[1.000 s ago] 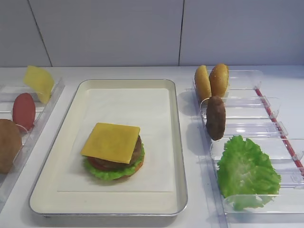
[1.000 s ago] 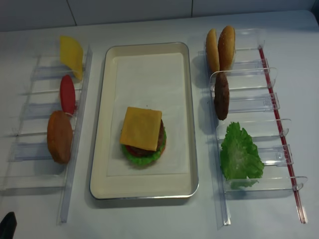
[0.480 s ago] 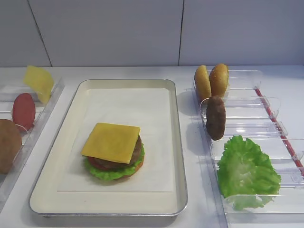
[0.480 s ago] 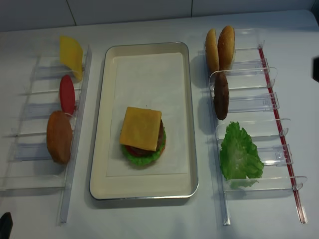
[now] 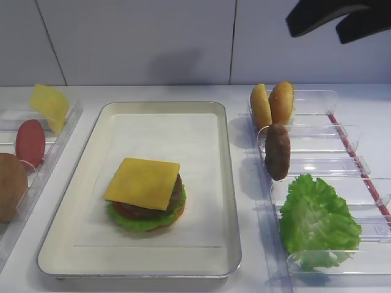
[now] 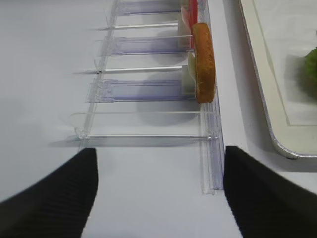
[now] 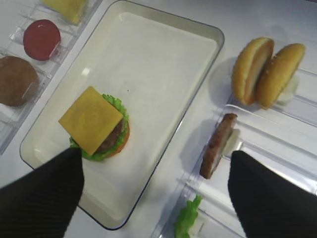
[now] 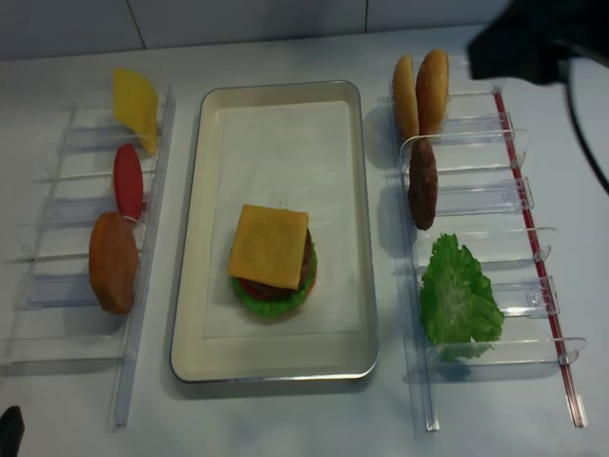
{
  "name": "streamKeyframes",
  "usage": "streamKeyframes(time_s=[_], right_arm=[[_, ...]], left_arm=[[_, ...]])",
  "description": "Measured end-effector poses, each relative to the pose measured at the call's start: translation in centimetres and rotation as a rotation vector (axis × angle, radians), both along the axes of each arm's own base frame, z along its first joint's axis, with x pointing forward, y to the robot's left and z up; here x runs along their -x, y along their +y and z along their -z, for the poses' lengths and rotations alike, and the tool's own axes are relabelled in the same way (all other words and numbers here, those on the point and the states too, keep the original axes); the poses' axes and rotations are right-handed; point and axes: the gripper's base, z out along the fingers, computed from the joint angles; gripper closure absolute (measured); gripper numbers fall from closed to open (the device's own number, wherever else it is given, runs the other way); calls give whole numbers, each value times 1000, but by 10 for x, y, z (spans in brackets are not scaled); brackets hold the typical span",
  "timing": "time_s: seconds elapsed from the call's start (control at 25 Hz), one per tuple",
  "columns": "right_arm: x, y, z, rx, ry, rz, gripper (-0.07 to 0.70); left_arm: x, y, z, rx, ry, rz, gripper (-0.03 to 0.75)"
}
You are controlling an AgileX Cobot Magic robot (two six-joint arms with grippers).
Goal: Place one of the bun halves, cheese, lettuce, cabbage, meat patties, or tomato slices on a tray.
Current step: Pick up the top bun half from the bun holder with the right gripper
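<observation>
Right end effector (image 5: 333, 21) spread, above bun halves (image 5: 272, 104)

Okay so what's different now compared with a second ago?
The right gripper has come into view from the right, open and empty, high above the two bun halves. Nothing was picked up or let go. The stacked burger on the tray and the racks' food have not moved.

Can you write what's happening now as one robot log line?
right gripper: open, empty, high over bins | stack on tray: cheese on top | buns: in bin
</observation>
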Motion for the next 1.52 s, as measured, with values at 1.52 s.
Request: streamKeyframes(time_s=[1.52], right_arm=[[-197, 72, 134, 300, 416, 215, 106]], left_arm=[[0, 0, 0, 0, 0, 0, 205]])
